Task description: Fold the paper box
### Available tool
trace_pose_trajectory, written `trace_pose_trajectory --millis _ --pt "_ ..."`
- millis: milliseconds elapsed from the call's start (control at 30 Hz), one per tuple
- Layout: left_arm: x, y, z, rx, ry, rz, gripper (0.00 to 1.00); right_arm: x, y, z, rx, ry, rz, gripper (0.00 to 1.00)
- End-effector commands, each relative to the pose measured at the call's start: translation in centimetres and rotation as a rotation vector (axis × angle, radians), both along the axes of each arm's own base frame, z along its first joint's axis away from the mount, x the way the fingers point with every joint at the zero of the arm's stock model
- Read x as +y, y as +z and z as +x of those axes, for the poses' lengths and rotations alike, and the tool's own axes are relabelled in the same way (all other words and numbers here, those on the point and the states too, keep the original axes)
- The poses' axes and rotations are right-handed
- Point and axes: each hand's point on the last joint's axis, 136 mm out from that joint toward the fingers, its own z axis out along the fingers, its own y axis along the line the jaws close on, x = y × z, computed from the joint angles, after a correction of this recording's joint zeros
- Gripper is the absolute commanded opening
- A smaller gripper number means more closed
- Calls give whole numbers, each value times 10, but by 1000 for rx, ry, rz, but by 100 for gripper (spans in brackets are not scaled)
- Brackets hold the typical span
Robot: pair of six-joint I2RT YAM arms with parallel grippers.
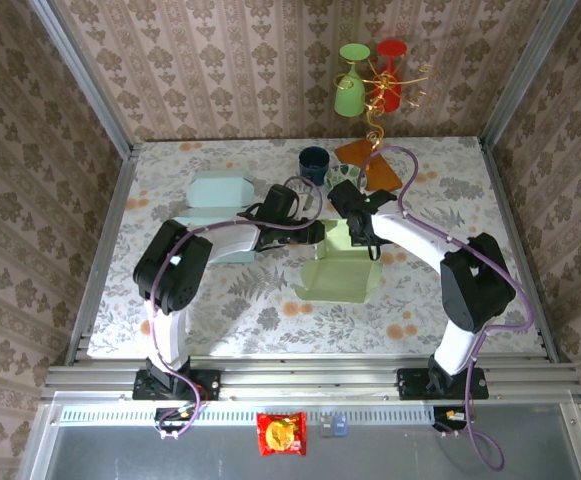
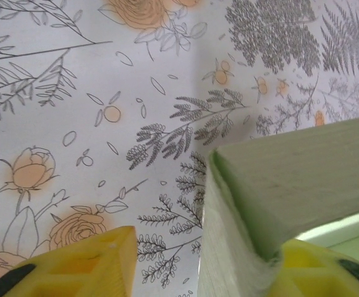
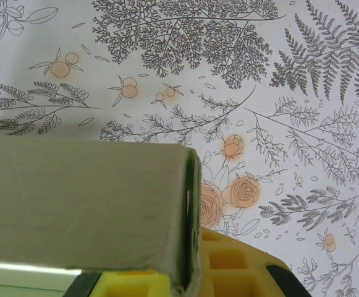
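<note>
Left gripper [image 1: 308, 233] straddles a raised wall of the green paper box [image 1: 338, 275] at mid-table, jaws wide, probably to steady the fold; right gripper [image 1: 358, 228] meets the far wall, perhaps creasing it, its jaws nearly closed on it

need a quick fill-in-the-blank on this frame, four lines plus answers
1. The paper box in the middle of the table is light ___.
2. The green glass at the back has a ___ glass beside it.
3. The fingers in the left wrist view are ___.
4. The pale box lies on the ___ arm's side of the table.

Answers: green; red; yellow; left
</note>
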Motion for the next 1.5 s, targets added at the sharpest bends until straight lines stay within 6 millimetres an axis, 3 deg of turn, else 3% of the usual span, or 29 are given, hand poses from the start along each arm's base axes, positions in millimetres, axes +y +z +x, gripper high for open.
trace_pose_trajectory --millis 0,167,367,533,700,767,867,967,1067,1267,1367,1467 --pt "-1 11 10 -43 -8 29 39 -3 2 -1 16 -12 -9 0" --pt "6 5 14 -55 32 95 24 -2 2 -1 14 -11 -5 0" --pt "6 -8 6 -50 47 175 17 -1 3 -1 12 -15 6 0" --pt "21 -22 5 -28 130 279 0 0 2 -2 16 -18 9 0" --pt "26 -29 2 -12 171 308 1 1 0 -4 23 -18 18 0" --pt "22 -29 3 -9 163 279 10 1 -1 -4 23 -17 19 0" --pt "19 -28 5 -1 152 255 13 1 0 -4 23 -14 18 0" --pt "19 -28 9 -3 148 246 11 2 0 -4 24 -14 19 0" --pt "18 -29 9 -5 135 259 0 2 0 -5 27 -15 23 0" --pt "18 -30 3 -18 127 308 0 3 -1 -4 33 -25 28 0" --pt "16 -24 2 -22 124 276 18 2 -4 -6 44 -33 27 0" --pt "10 -15 0 -21 102 222 29 0 -7 -7 53 -42 28 0"
